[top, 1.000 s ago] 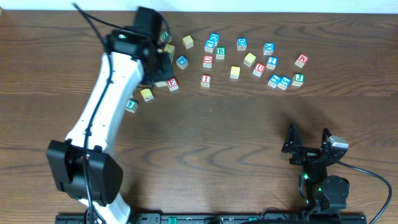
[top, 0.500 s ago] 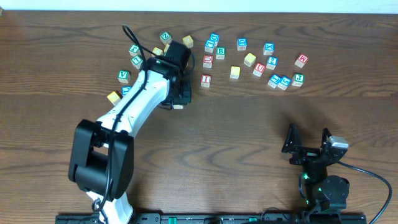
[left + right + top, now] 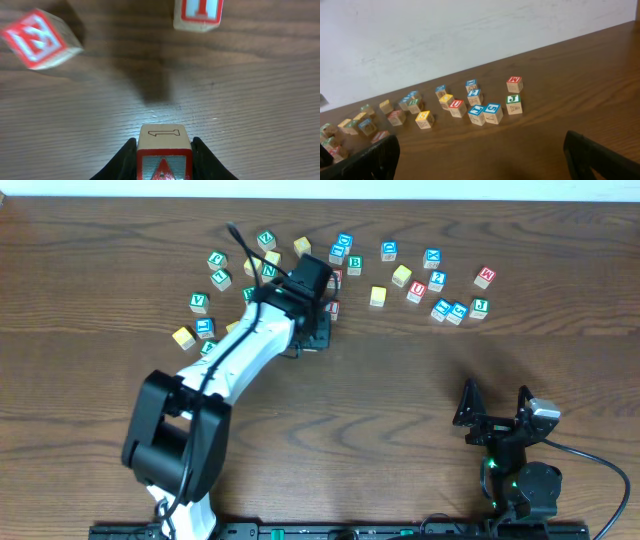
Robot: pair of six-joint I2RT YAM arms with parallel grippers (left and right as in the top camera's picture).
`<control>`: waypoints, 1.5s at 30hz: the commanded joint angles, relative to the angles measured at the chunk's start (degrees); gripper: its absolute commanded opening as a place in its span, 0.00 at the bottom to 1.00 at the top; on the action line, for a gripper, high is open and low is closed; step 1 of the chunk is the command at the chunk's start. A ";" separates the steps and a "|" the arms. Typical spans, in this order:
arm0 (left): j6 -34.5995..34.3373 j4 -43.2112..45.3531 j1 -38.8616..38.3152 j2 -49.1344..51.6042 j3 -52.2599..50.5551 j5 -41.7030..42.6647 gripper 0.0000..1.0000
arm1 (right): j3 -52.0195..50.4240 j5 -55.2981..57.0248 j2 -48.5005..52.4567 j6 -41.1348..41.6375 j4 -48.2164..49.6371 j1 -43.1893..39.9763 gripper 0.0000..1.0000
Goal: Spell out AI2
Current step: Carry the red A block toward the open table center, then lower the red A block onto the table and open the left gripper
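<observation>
My left gripper (image 3: 164, 162) is shut on a wooden block with a red A (image 3: 164, 167) and a 1 on its upper face, held just above the wood table. In the overhead view this gripper (image 3: 314, 332) sits just below the block row, next to a red I block (image 3: 331, 308), which also shows in the left wrist view (image 3: 198, 12). A blue block that looks like a 5 (image 3: 437, 279) lies in the right group. My right gripper (image 3: 495, 408) is open and empty at the front right; its fingers frame the right wrist view (image 3: 480, 165).
Several letter blocks are scattered along the far part of the table, a left cluster (image 3: 215, 275) and a right cluster (image 3: 455, 308). A red-faced block (image 3: 37, 44) lies tilted left of my left gripper. A white wall (image 3: 470, 30) stands behind the table.
My left arm has swung right from the left block cluster to the middle of the row, carrying the A block. The right arm has not moved.
</observation>
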 commanded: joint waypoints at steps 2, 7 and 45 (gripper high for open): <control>-0.13 -0.11 -0.44 3.67 -0.39 0.79 0.27 | -0.09 0.04 -0.09 -0.68 -0.15 -0.63 0.99; -0.13 0.24 -0.42 4.55 -0.39 2.43 0.27 | -0.09 0.04 -0.09 -0.68 -0.15 -0.63 0.99; -0.15 3.30 -0.42 6.99 -0.46 1.36 0.28 | -0.09 0.04 -0.09 -0.68 -0.15 -0.63 0.99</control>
